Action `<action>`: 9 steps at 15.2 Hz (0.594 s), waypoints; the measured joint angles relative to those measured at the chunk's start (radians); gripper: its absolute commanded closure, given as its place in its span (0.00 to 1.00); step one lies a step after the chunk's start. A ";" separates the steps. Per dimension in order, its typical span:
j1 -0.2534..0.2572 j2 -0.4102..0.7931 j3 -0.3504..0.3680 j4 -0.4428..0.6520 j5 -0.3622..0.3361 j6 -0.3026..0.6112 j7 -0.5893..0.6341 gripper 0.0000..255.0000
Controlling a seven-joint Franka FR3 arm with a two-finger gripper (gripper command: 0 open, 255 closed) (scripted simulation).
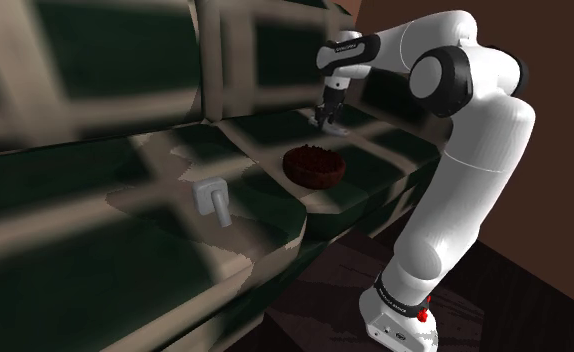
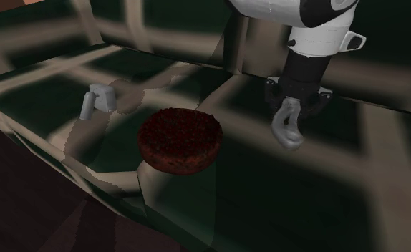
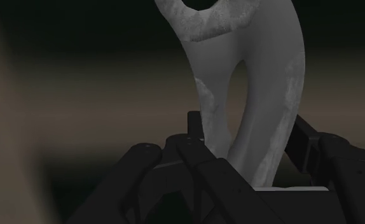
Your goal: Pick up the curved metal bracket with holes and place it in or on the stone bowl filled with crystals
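Bracket [image 2: 288, 127]: grey, curved, pinched at its upper end between the fingers of my end effector [image 2: 297, 106] and hanging down from it. In the wrist view the bracket [image 3: 251, 95] runs away from the fingers as two pale limbs with a slot between them, ending in a ring around a dark hole. I cannot tell whether its lower end clears the sofa seat [image 2: 354, 179] beneath it.

End effector: fingers closed against the bracket on both sides, pointing down. In the shoulder view the end effector [image 1: 329, 118] sits low over the seat, close to the backrest [image 1: 125, 80].

Bowl [image 2: 175, 166]: dark red-brown, round, with a rough, dark red filling. It rests on the seat, apart from the bracket, on the second exterior view's left of it. In the shoulder view the bowl [image 1: 313, 178] lies nearer the seat's front edge than my end effector does.

Other item: a grey bent piece [image 2: 97, 99] on the seat, well apart from the bowl, on its far side from the bracket.

Surroundings: sofa in dark green with pale crossing bands; dark wooden floor [image 1: 315, 300] in front of it.
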 measured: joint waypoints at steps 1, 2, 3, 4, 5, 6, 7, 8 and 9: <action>0.000 -0.004 0.000 0.009 -0.002 -0.013 0.001 1.00; -0.001 -0.001 -0.001 0.026 -0.001 -0.027 0.000 1.00; 0.000 -0.003 -0.001 0.038 -0.002 -0.040 0.002 1.00; 0.001 -0.007 0.000 0.046 -0.004 -0.052 0.004 1.00; 0.000 -0.007 0.000 0.059 -0.004 -0.065 0.004 1.00; -0.001 -0.006 -0.001 0.077 -0.003 -0.082 0.004 1.00; 0.000 -0.008 -0.001 0.086 -0.004 -0.093 0.005 1.00; 0.000 -0.013 -0.001 0.094 -0.007 -0.106 0.006 1.00; 0.000 -0.012 -0.001 0.107 -0.006 -0.117 0.006 1.00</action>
